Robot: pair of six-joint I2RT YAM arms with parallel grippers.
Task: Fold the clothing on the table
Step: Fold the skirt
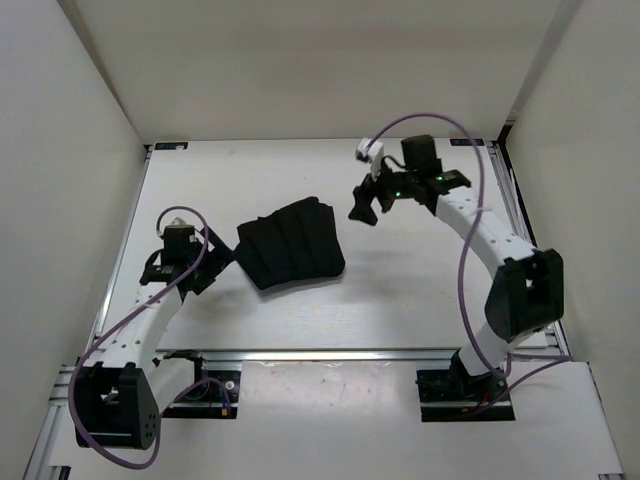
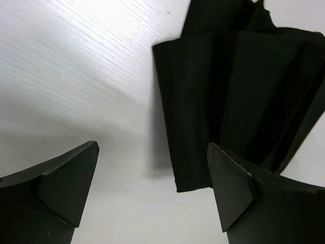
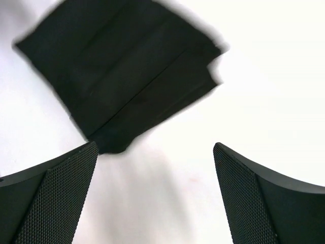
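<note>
The clothing (image 1: 292, 245) is a plain black garment, folded into a compact creased bundle left of the middle of the white table (image 1: 400, 290). My left gripper (image 1: 213, 262) stands open just left of the bundle. In the left wrist view the clothing (image 2: 238, 86) fills the upper right, its near corner beside the right finger (image 2: 238, 188), and nothing is gripped in the left gripper (image 2: 152, 175). My right gripper (image 1: 366, 207) hangs open to the right of the bundle and apart from it. The right wrist view shows the clothing (image 3: 122, 71) ahead of the empty right gripper (image 3: 155, 178).
White walls (image 1: 70, 130) close the table on the left, back and right. An aluminium rail (image 1: 350, 352) runs along the near edge by the arm bases. Purple cables (image 1: 465, 260) loop beside both arms. Bare tabletop lies behind the clothing and to its right.
</note>
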